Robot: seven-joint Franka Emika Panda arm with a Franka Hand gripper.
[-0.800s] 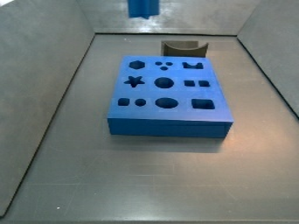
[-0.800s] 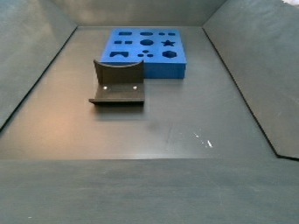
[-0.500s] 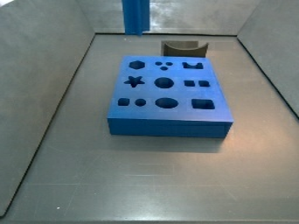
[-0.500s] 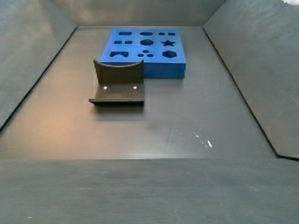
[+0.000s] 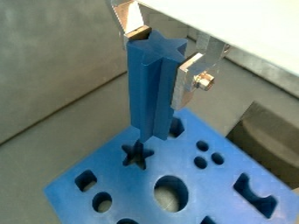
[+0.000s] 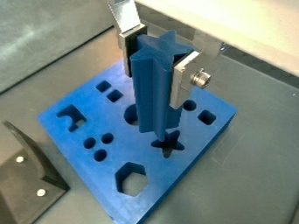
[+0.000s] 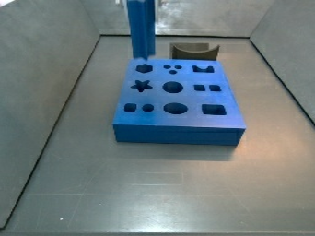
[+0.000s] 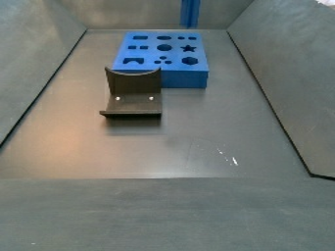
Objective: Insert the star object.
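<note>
My gripper point(image 5: 158, 52) is shut on the top of the star object point(image 5: 149, 96), a tall blue star-section peg held upright; both show in both wrist views, the gripper point(image 6: 155, 54) and the peg point(image 6: 156, 87). The peg's lower end hangs just above the flat blue block point(image 5: 117, 179), close to its star hole point(image 5: 138, 154), which also shows in a wrist view point(image 6: 170, 143). In a side view the peg point(image 7: 140, 32) comes down from the frame's top over the block's point(image 7: 185, 131) far left, beyond the star hole point(image 7: 142, 87). The gripper's fingertips just show at the top edge of one side view.
The dark fixture point(image 8: 131, 93) stands beside the block point(image 8: 144, 61), and shows behind it in a side view point(image 7: 193, 49). Grey walls enclose the floor on three sides. The block has several other shaped holes.
The star object has come down from the top edge of the side view towards the block. The block and fixture have not moved.
</note>
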